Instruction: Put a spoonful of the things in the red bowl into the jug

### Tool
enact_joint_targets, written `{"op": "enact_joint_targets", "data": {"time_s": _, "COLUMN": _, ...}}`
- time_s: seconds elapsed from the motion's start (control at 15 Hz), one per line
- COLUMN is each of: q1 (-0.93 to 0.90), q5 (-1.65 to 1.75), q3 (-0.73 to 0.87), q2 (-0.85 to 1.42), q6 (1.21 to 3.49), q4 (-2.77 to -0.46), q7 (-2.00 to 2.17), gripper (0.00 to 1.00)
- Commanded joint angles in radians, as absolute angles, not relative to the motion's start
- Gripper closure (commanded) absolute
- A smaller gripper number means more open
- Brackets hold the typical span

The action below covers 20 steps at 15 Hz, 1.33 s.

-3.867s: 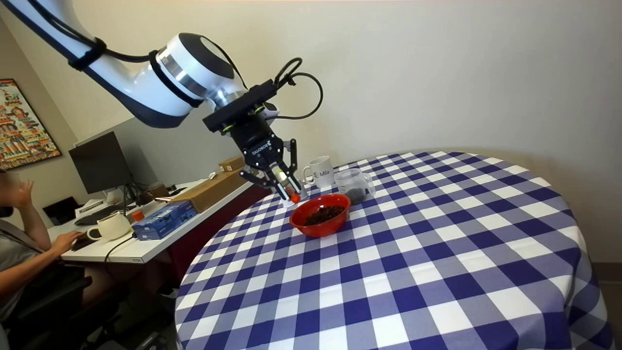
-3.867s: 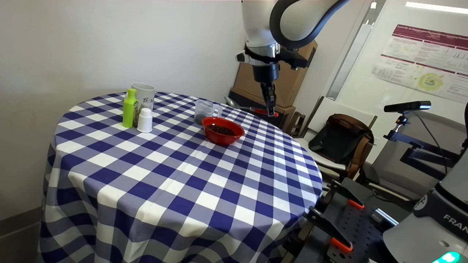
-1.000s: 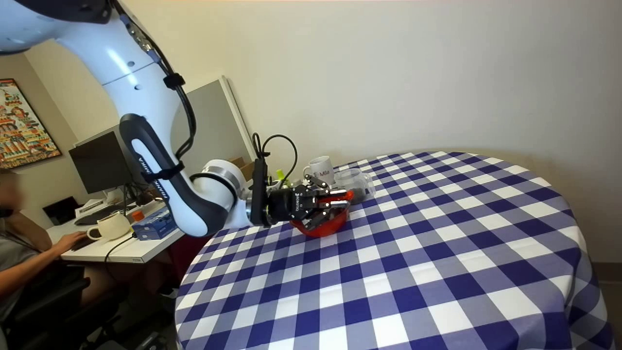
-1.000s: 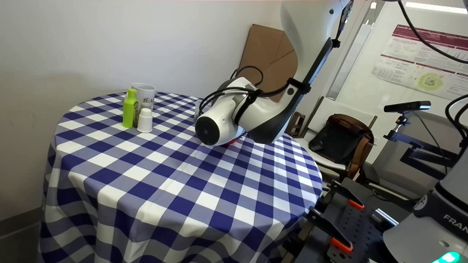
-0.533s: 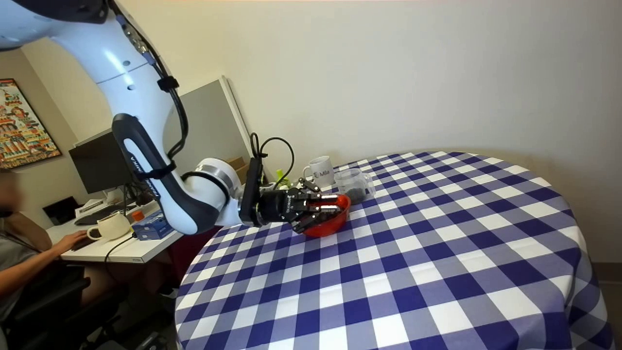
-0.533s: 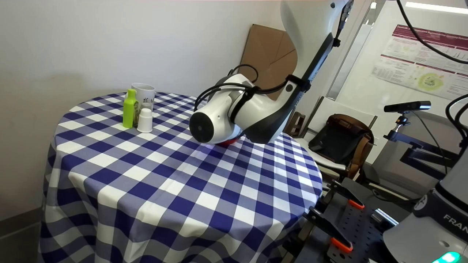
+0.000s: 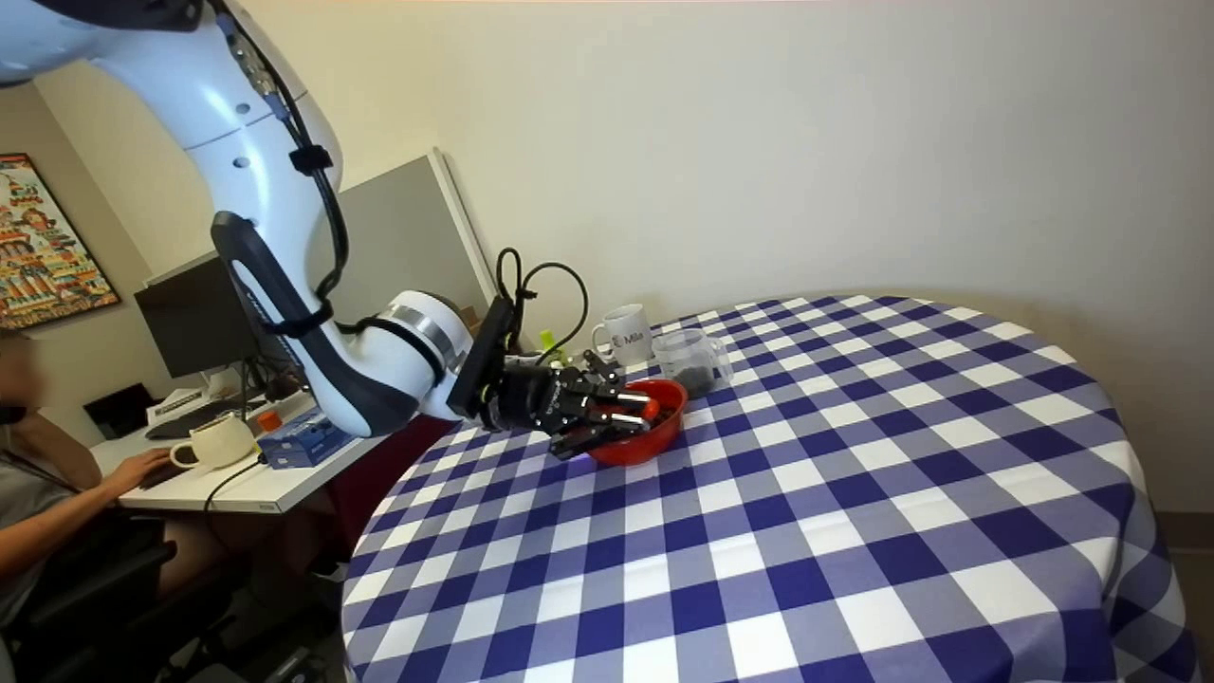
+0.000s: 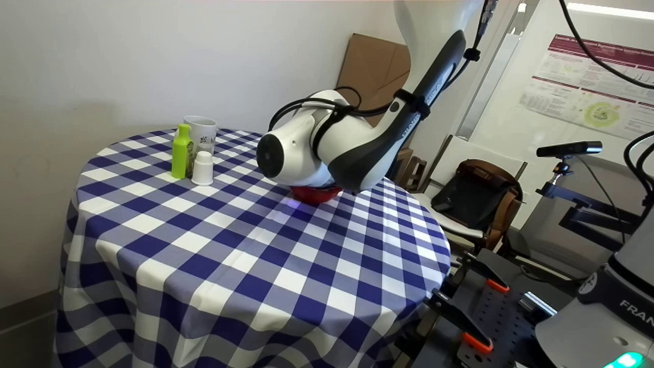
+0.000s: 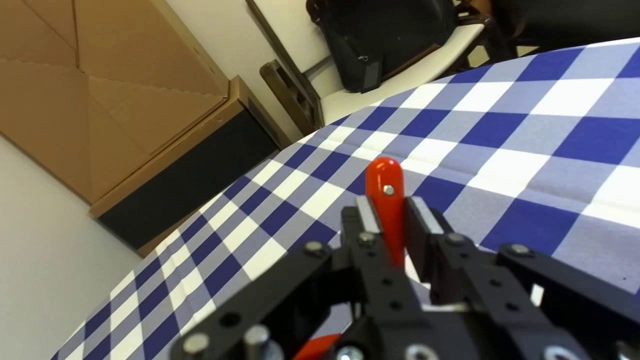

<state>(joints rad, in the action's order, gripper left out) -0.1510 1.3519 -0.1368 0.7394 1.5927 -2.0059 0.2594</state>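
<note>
My gripper (image 7: 637, 412) is shut on the red handle of a spoon. The handle (image 9: 387, 200) stands up between the finger pads in the wrist view, and its tip (image 7: 651, 409) shows in an exterior view. The spoon's head is hidden. The gripper points sideways, tilted slightly down, over the red bowl (image 7: 654, 444). The bowl's edge also shows in the wrist view (image 9: 316, 347) and below the arm in an exterior view (image 8: 315, 196). Its dark contents are mostly hidden. The clear jug (image 7: 685, 356) stands just behind the bowl, with dark material in its bottom.
A white mug (image 7: 627, 332) stands behind the jug. A green bottle (image 8: 181, 153) and stacked white cups (image 8: 203, 169) stand near the mug (image 8: 202, 130). A checkered cloth (image 7: 854, 493) covers the round table. A cardboard box (image 9: 150, 90) stands beyond its edge. A person sits at a desk.
The gripper has swung from pointing steeply down to nearly level over the bowl, still holding the spoon. In the last second it drew back slightly and tipped a little downward.
</note>
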Motion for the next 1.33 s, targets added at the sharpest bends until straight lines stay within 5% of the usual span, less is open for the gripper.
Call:
{"op": "enact_joint_targets", "data": {"time_s": 0.0, "q1": -0.126, "q5": 1.251, "q3": -0.142, "q2": 0.745, "q6": 1.578, "q4": -1.956, "q7": 0.191, "gripper": 0.95}}
{"op": "enact_joint_targets", "data": {"time_s": 1.27, "q1": -0.112, "q5": 0.814, "q3": -0.125, "q2": 0.769, "q6": 1.586, "q4": -1.778, "q7": 0.056, "gripper": 0.95}}
